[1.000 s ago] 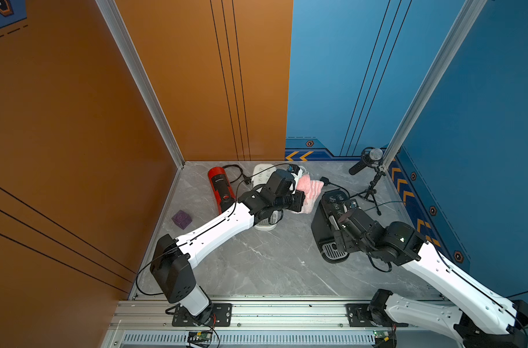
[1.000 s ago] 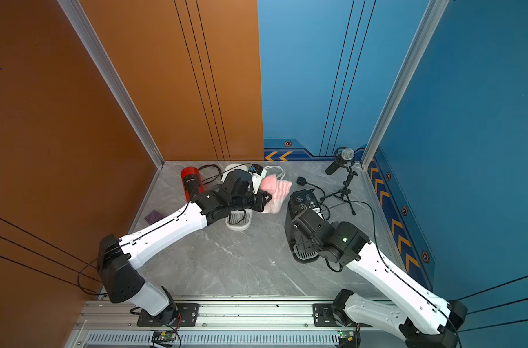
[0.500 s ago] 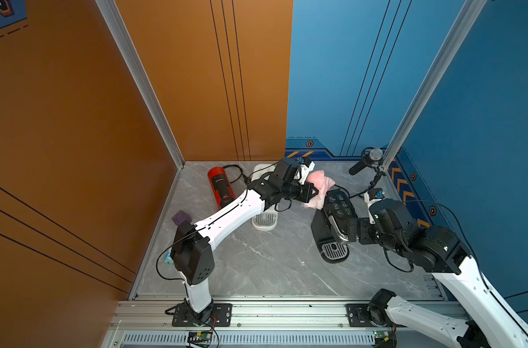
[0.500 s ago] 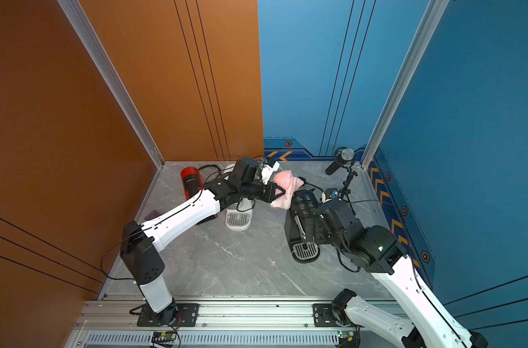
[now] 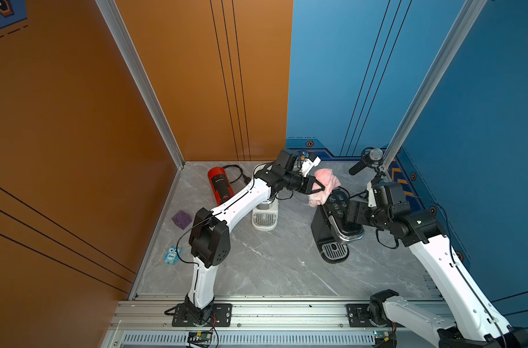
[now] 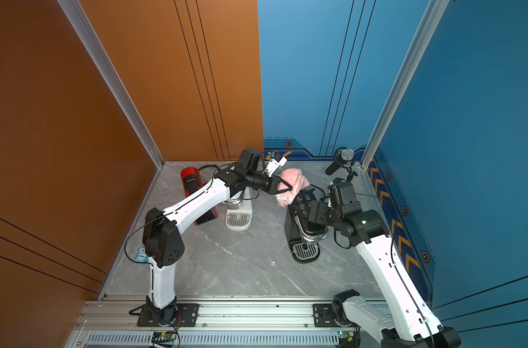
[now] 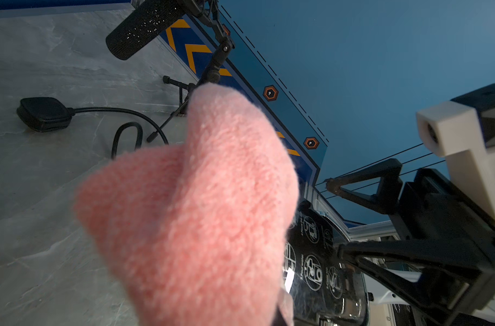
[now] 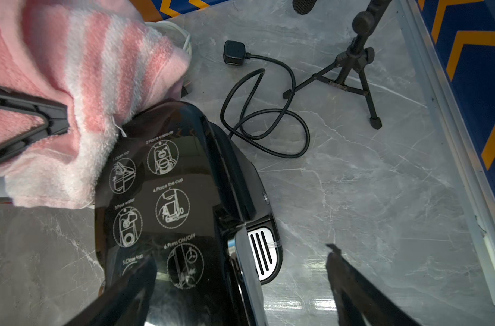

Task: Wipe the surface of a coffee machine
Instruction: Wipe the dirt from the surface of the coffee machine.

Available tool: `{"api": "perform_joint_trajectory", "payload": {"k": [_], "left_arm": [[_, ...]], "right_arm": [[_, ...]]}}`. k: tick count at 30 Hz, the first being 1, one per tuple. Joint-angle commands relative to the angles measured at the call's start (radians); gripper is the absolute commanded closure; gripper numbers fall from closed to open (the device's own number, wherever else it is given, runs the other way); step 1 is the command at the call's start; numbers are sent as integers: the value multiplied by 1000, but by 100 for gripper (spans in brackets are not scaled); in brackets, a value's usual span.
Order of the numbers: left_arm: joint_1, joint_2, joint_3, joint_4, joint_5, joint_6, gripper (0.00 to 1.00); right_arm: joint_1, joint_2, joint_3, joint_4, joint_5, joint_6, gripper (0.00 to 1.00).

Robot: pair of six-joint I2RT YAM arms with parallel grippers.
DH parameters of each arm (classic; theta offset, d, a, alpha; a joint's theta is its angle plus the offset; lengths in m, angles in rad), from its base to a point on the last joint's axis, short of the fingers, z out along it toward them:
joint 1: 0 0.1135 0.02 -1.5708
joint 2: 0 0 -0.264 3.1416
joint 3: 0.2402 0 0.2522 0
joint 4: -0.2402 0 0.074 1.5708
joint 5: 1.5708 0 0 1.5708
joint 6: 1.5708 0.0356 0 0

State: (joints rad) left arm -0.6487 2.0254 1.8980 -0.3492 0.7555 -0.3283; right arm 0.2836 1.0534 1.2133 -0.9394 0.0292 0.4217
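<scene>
The left end effector (image 5: pixel 319 189) is clamped on a fluffy pink towel (image 5: pixel 326 180), which is held against the rear top of the glossy black coffee machine (image 5: pixel 327 233) on the marbled table (image 5: pixel 271 271). The right end effector (image 8: pixel 240 252) is spread wide astride it.

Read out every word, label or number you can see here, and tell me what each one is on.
White captions on the glossy black coffee machine:
"1.Open top"
"2.Place capsule"
"3.Pour water"
"4.Place the cup"
"5.Close top"
"6.Press ON/OFF"
"One": small blue owl card.
Red cylindrical appliance: white label, too small to read.
</scene>
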Motion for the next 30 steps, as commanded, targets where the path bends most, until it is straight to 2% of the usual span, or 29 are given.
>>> {"api": "perform_joint_trajectory", "payload": {"k": [1,9,15,21,30], "left_arm": [[-9,43,43,-45,76,74,100],[-23,104,23,-116,-49,121,100],[-52,128,-12,-118,-57,138,100],[-88,124,-82,-119,-91,172,100],[-112,159,-146,-118,-246,167,100]], "right_arm": [[-17,5,-25,59,-56,-11,6],[-33,34,-51,98,-71,-9,6],[-44,52,-63,114,-38,-11,6],[-66,79,-64,128,-61,-23,6],[-72,91,-81,137,-92,-26,6]]}}
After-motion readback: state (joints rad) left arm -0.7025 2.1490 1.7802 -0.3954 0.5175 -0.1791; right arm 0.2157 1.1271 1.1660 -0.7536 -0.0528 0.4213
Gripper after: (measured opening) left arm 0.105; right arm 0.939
